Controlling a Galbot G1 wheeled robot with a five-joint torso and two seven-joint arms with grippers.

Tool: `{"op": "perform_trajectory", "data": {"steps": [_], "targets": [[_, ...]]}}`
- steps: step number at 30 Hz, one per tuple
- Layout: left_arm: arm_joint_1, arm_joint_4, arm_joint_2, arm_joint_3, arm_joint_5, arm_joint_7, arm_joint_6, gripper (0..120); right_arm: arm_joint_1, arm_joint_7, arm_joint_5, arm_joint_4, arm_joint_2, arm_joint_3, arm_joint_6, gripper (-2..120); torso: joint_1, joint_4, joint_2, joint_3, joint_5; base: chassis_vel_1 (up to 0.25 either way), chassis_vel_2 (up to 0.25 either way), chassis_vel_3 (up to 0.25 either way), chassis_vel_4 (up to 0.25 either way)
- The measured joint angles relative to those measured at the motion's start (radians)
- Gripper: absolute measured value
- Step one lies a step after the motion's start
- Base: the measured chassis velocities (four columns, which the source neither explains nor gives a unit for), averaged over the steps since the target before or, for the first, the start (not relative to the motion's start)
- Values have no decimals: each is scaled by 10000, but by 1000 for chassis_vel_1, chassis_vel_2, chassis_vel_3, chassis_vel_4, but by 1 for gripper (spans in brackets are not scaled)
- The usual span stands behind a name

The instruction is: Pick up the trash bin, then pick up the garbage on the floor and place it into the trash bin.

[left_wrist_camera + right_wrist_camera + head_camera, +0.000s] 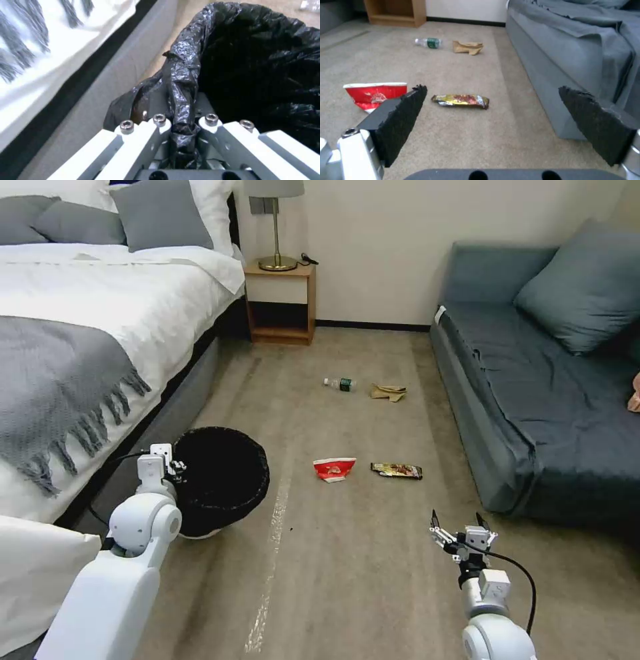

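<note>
L hand (pixel 181 110) pinches trash bin (pixel 223 483) rim; garbage (pixel 334 469) well apart.

No legible text or labels anywhere.

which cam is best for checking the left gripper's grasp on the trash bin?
Left wrist view: the left gripper is shut on the trash bin, pinching its black-bagged rim up close. The head view shows the whole bin beside the bed with the gripper at its rim, but the contact is small. The right wrist view faces the floor litter.
</note>
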Motion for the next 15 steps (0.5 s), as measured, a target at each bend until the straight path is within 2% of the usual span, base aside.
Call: {"op": "perform_trajectory", "data": {"steps": [10, 15], "targets": [[556, -1131, 160, -175, 29, 53, -11, 4, -474, -43, -95, 237, 144, 234, 226, 100, 0, 0, 0, -1, 1, 0, 0, 0, 0], [805, -1422, 187, -197, 351, 226, -103, 4, -673, -67, -82, 366, 216, 408, 248, 100, 0, -1, 1, -1, 0, 0, 0, 0, 0]]}}
